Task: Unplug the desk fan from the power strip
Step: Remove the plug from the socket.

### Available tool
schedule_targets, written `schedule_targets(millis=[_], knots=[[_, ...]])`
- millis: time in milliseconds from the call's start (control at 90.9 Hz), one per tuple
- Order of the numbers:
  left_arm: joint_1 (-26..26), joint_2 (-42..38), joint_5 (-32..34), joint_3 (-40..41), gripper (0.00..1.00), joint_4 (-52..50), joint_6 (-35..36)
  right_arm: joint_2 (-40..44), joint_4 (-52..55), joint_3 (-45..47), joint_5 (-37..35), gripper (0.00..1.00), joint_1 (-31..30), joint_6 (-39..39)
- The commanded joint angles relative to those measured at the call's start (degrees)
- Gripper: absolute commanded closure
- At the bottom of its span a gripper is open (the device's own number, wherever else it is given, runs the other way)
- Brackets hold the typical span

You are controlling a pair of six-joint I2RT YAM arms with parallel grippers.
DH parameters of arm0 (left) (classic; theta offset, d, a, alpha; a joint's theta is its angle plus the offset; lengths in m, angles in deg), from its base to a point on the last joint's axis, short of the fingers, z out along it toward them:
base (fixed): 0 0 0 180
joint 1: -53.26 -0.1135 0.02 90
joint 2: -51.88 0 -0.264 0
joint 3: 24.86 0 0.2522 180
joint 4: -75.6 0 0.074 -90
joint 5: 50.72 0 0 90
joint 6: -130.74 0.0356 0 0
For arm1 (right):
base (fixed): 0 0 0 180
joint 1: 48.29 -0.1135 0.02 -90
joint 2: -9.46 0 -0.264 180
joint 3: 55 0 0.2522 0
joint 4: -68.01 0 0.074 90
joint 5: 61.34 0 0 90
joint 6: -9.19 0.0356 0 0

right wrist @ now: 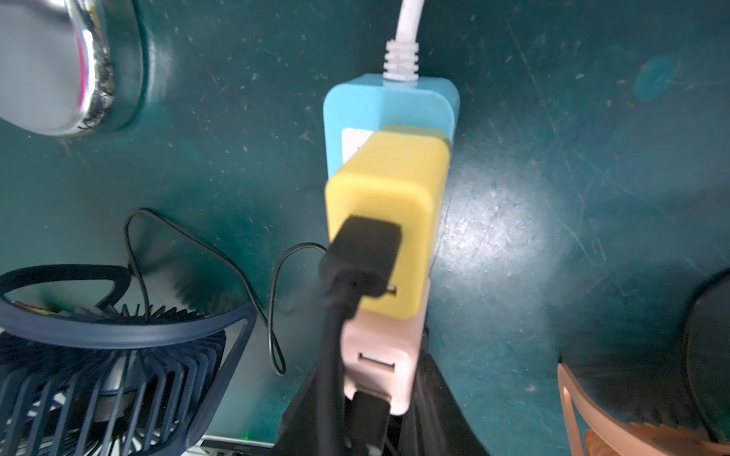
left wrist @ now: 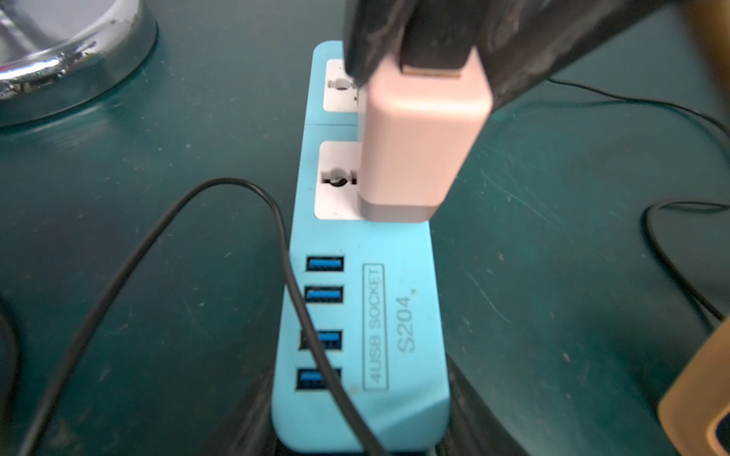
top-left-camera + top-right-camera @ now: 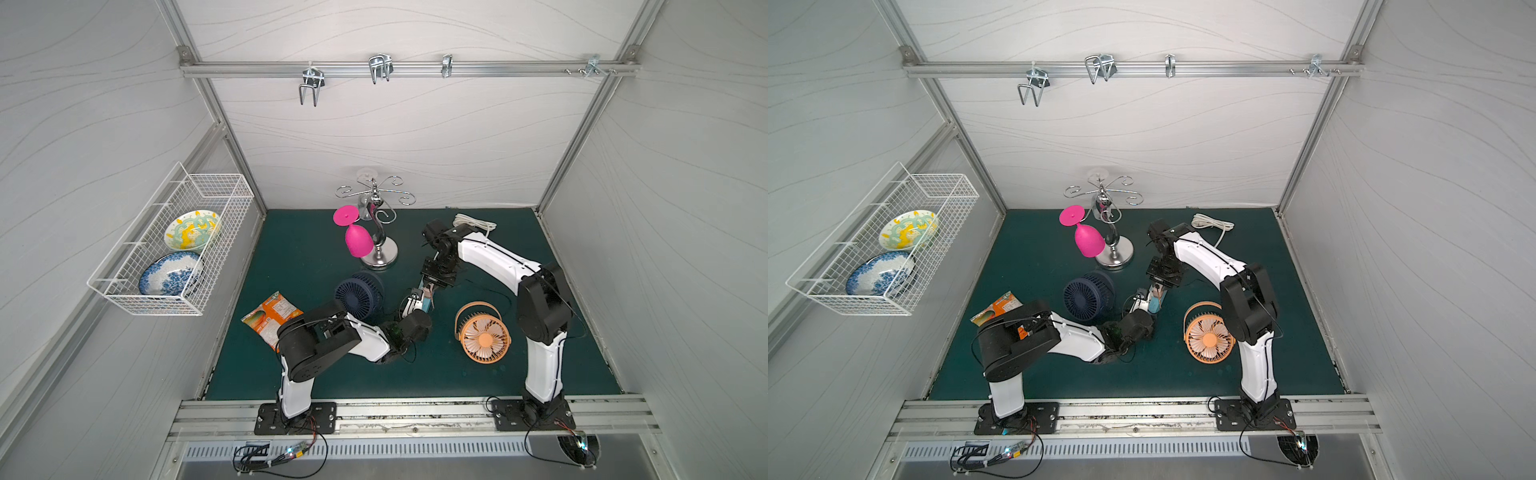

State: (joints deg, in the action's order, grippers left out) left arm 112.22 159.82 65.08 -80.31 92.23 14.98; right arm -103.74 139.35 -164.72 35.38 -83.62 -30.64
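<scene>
Navy desk fan (image 3: 358,296) sits near the light-blue power strip (image 2: 367,316) — its pink plug (image 2: 418,146) seated on a white socket (image 2: 335,177).

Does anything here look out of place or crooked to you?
Mostly tidy. A thin black cable lies looped across the USB ports of the power strip, and the pink adapter leans askew in its socket. Nothing looks spilled or broken.
</scene>
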Motion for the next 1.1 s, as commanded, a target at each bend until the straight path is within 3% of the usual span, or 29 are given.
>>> schedule_targets(millis=[0, 594, 715, 836, 1090], knots=[[0.2, 2.0, -1.8, 1.3, 0.92, -10.0, -1.3, 7.4, -0.7, -2.2, -0.1, 1.0, 2.0, 0.2], [0.2, 1.6, -1.5, 0.2, 0.92, -12.2, -1.2, 5.6, -1.4, 1.3, -1.3, 1.0, -0.4, -1.2], [0.2, 1.7, -1.5, 0.4, 0.91, -11.9, -1.3, 5.2, 0.0, 0.4, -3.1, 0.64, -0.4, -3.0], [0.2, 1.7, -1.7, 0.3, 0.91, -11.7, -1.3, 4.4, 0.3, 0.4, -2.9, 0.47, -0.3, -3.1], [0.2, 1.6, -1.7, 0.4, 0.92, -11.6, -1.3, 2.0, 0.3, 0.3, -2.9, 0.44, -0.6, -3.6]])
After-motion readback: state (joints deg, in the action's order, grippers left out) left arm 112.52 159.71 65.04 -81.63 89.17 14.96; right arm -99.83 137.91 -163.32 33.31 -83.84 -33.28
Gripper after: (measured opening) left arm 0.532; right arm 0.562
